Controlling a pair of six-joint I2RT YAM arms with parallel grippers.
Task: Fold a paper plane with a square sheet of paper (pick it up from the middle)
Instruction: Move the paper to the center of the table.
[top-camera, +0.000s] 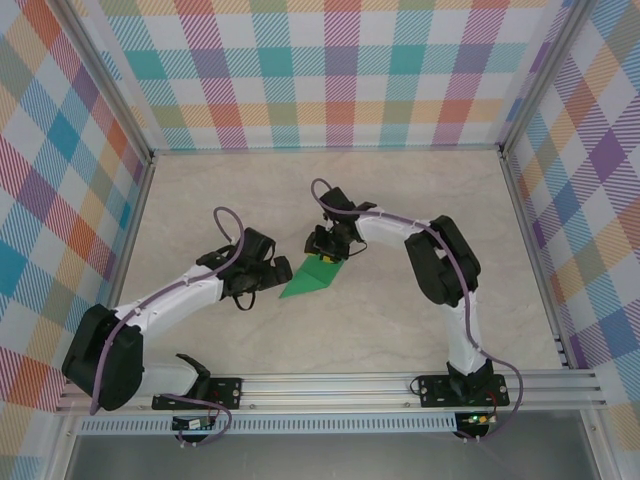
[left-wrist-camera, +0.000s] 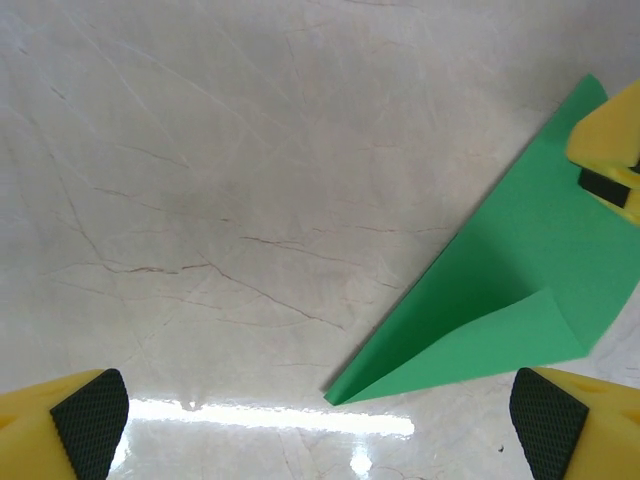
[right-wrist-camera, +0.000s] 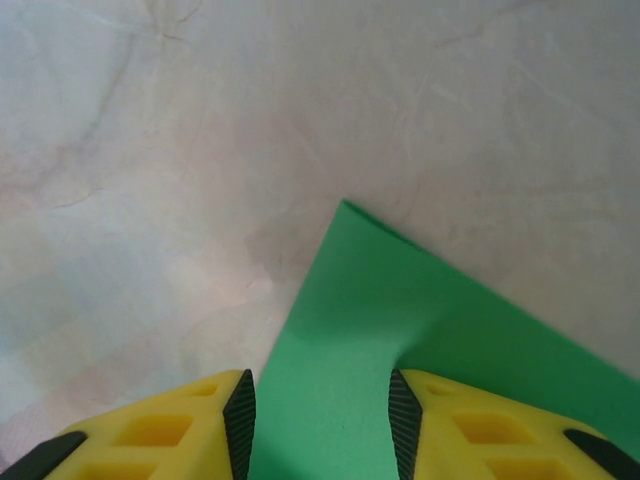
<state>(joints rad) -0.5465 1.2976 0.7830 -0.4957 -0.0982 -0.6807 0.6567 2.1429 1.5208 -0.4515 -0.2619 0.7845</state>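
The slim folded paper plane (top-camera: 312, 280) is plain bright green, unmarked. The flat stone-look bench (top-camera: 400, 330) is pale beige with thin brown veins. The enclosing walls (top-camera: 330, 70) carry pastel plaid: teal, pink, orange, purple. The left gripper (left-wrist-camera: 318, 425) has yellow fingers (left-wrist-camera: 25, 450) with black cross-hatched pads (left-wrist-camera: 90, 420).

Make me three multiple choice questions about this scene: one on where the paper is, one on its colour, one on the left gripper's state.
1. Where is the folded paper?
A) held up in the air
B) on the table, between the left gripper and the right gripper
C) hanging off the table edge

2. What colour is it?
A) green
B) white
C) red

3. How do the left gripper's jaws stand?
A) shut on the paper
B) shut on nothing
C) wide open

Answers:
1 B, the top view shows it on the table with a gripper at either end.
2 A, it is bright green in every view.
3 C, its fingertips sit far apart in the left wrist view.
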